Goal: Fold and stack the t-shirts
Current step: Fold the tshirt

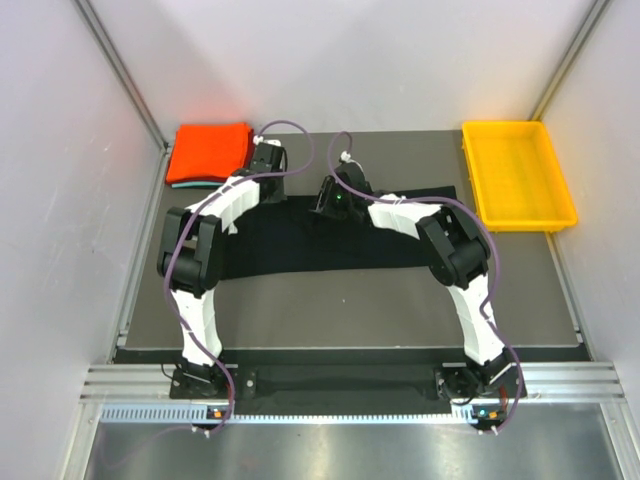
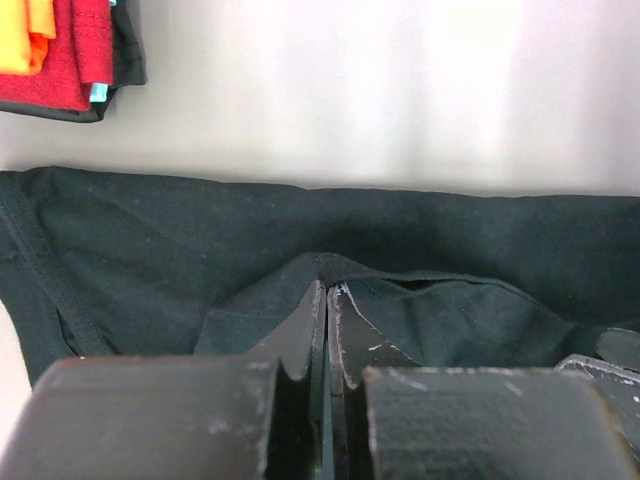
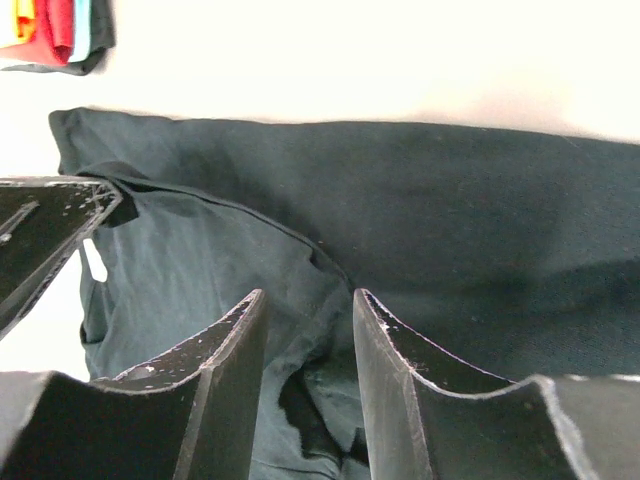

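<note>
The black t-shirt (image 1: 320, 250) lies spread across the middle of the table (image 1: 350, 312), with bare table between its near hem and the arm bases. The left fingers (image 2: 316, 320) are pressed together on a raised fold. The right fingers (image 3: 232, 380) stand half spread astride a bunched ridge. The folded orange-red t-shirt (image 1: 210, 150) lies on the teal t-shirt (image 1: 190, 184) in the far-left corner, and the yellow tray (image 1: 519, 127) sits far right. The left wrist view shows a small bit of blue on the stack, too small to make out.

On the table (image 1: 350, 310), spread t-shirt (image 1: 320, 250) lies central, folded t-shirts (image 1: 208, 152) back-left, tray (image 1: 517, 175) back-right.
</note>
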{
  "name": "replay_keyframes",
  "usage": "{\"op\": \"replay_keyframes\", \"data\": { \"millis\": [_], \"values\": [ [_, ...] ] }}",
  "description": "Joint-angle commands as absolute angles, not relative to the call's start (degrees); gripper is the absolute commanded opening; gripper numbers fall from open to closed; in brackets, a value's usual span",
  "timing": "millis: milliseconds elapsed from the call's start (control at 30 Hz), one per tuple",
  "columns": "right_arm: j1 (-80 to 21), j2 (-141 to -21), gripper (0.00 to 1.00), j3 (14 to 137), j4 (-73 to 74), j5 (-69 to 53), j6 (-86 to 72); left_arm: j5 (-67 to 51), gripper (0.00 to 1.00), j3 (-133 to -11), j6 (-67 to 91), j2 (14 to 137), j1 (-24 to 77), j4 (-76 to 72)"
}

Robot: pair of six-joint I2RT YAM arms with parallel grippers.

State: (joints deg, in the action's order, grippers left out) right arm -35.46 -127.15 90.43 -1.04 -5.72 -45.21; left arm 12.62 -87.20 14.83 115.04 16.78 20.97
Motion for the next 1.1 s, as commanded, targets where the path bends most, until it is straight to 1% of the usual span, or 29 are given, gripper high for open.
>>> {"op": "replay_keyframes", "data": {
  "millis": [0,233,367,467,600,633,700,733,767,833,867,1067],
  "values": [
    [-35.68,-127.88,0.4,92.9,-0.18,-3.78,-46.23,11.78,0.0,-89.03,14.85,115.31,16.35,18.63],
    [-35.68,-128.85,0.4,93.77,0.35,-3.34,-47.11,10.9,0.0,-88.86,14.94,115.4,15.82,18.46],
    [-35.77,-129.9,0.43,95.45,2.64,-3.34,-47.46,10.64,0.0,-89.12,15.03,115.58,15.56,18.28],
    [-35.77,-130.25,0.43,95.89,2.99,-3.08,-47.73,10.28,0.0,-89.12,15.12,115.58,15.29,18.28],
    [-35.77,-130.6,0.4,96.15,3.26,-2.37,-47.81,10.02,0.0,-89.3,15.03,115.66,15.12,18.19],
    [-35.77,-130.61,0.38,95.98,1.86,-2.37,-47.55,9.93,0.0,-89.38,14.94,115.84,15.12,18.19],
    [-35.77,-130.34,0.27,95.28,0.45,-3.07,-46.85,10.02,0.0,-89.47,14.68,115.93,15.12,18.19],
    [-35.77,-129.99,0.23,93.97,-3.82,-4.29,-46.41,10.19,0.0,-89.56,14.59,116.01,15.12,18.19],
    [-35.68,-129.73,0.15,93.35,-5.35,-4.74,-45.1,10.11,0.0,-89.65,14.5,116.02,15.03,18.28],
    [-35.51,-128.59,0.07,91.68,-9.22,-5.53,-43.25,9.93,0.0,-90.09,13.71,116.02,14.59,18.89],
    [-35.42,-128.24,0.0,91.23,-10.36,-5.97,-42.2,9.93,0.0,-90.26,13.45,115.93,14.33,19.24],
    [-35.33,-125.42,0.0,86.58,-17.66,-6.06,-33.24,9.14,0.0,-91.76,10.64,116.1,12.92,20.13]
  ]
}}
